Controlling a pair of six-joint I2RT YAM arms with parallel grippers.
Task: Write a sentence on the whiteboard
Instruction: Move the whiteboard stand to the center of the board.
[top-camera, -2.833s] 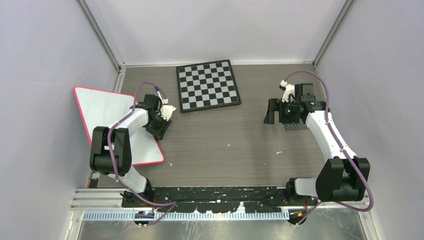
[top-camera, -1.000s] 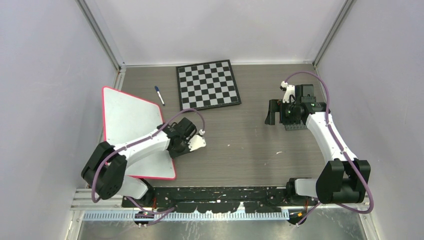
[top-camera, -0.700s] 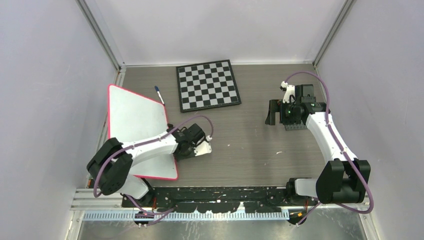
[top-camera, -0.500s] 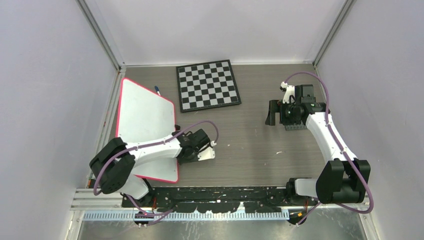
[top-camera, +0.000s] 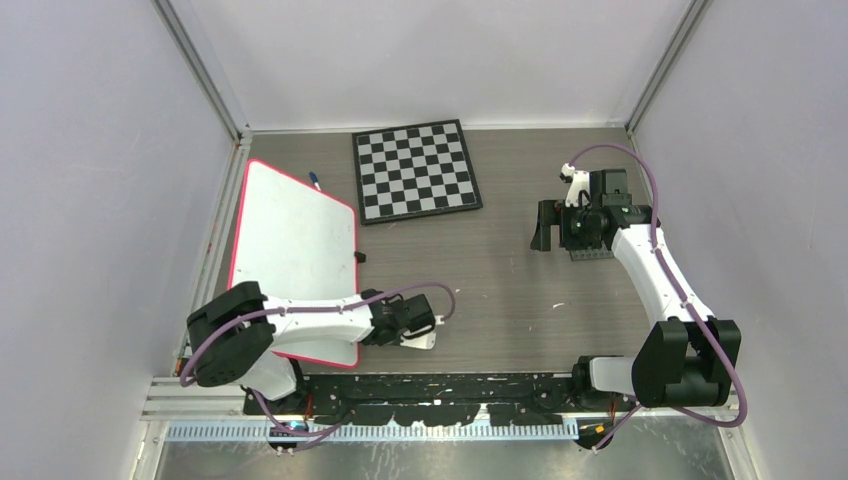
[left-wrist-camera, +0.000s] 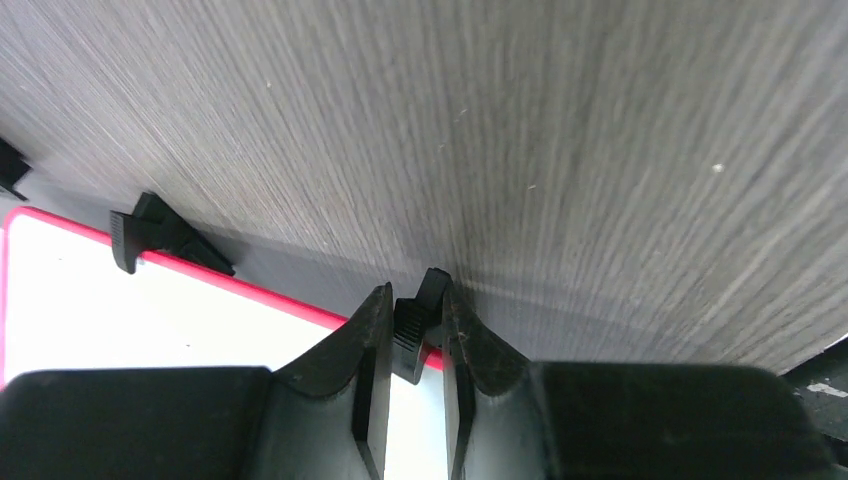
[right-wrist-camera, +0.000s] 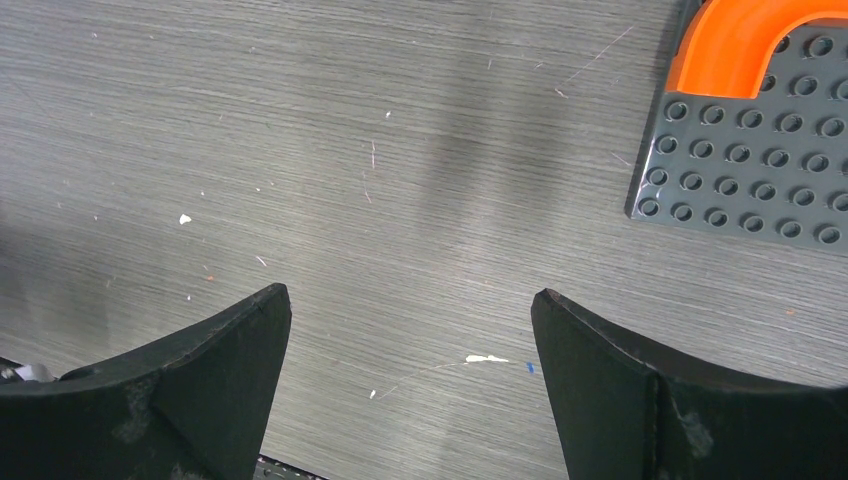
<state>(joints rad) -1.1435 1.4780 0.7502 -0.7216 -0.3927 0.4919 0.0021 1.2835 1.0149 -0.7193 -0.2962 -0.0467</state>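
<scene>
Logging the overhead view first: the whiteboard (top-camera: 290, 230) lies on the left side of the table (top-camera: 480, 290), close to the left wall and turned at an angle, its red-pink rim showing all round. Its face reads plain white from here. I cannot tell whether it sits fully flat.

My left arm (top-camera: 310, 318) lies low across the board's near end, wrist out past the near right corner. On the left wrist camera, the left gripper (left-wrist-camera: 412, 310) has its two fingers clenched on a black clip foot (left-wrist-camera: 408, 340) on the board's red rim; the jaws stand narrow with the foot pinched between them. A second clip foot (left-wrist-camera: 160, 232) sits further along the same edge, apart from the fingers. Dark wood-grain table fills the rest of that view.

A marker (top-camera: 315, 181) with a blue cap peeks out just behind the board's far edge, partly hidden by it. The checkered board (top-camera: 415, 170) lies at the back centre, just beside that marker and apart from the whiteboard.

The right gripper (right-wrist-camera: 408, 300) hangs over bare table on the right side, well apart from the board, jaws spread wide with nothing between them. On its wrist camera, a grey studded baseplate (right-wrist-camera: 760, 170) lies ahead to the right, with an orange curved piece (right-wrist-camera: 760, 40) on it.
</scene>
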